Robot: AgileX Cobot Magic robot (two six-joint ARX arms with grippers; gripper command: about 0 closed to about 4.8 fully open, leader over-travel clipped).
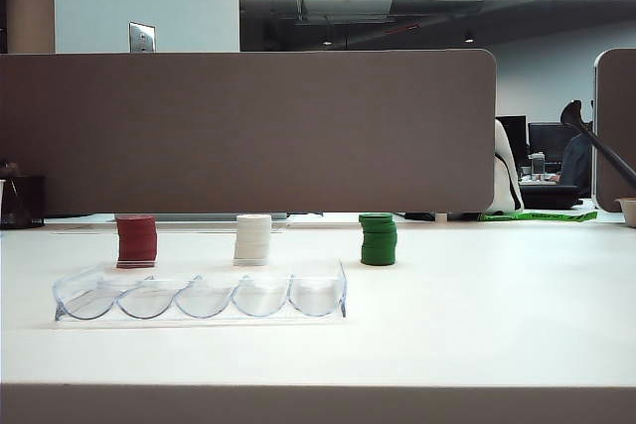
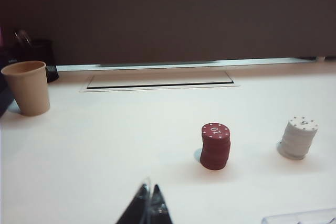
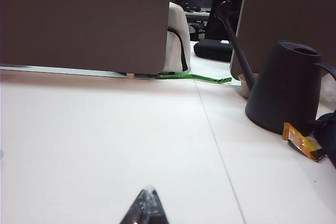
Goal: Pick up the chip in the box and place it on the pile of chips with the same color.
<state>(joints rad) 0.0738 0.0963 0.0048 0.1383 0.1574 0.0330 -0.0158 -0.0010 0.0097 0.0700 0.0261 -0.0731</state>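
Left gripper (image 2: 148,205) well above the table (image 2: 105,145), fingertips pressed together, nothing between them. Just ahead, the red stack (image 2: 215,146); farther along, the white stack (image 2: 298,137); a corner of the box (image 2: 302,217) at the frame edge. Paper cup (image 2: 27,87) well off to the side, wide bare surface between.

Right gripper (image 3: 146,207) likewise closed and empty, over open tabletop. Dark watering can (image 3: 286,85) and an orange wrapper (image 3: 302,141) near the table's side.

From outside, neither gripper visible. Box (image 1: 199,293) near the front edge, slots looking bare; chip not discernible. Green pile (image 1: 378,238) behind and beside its right end, apart from it.
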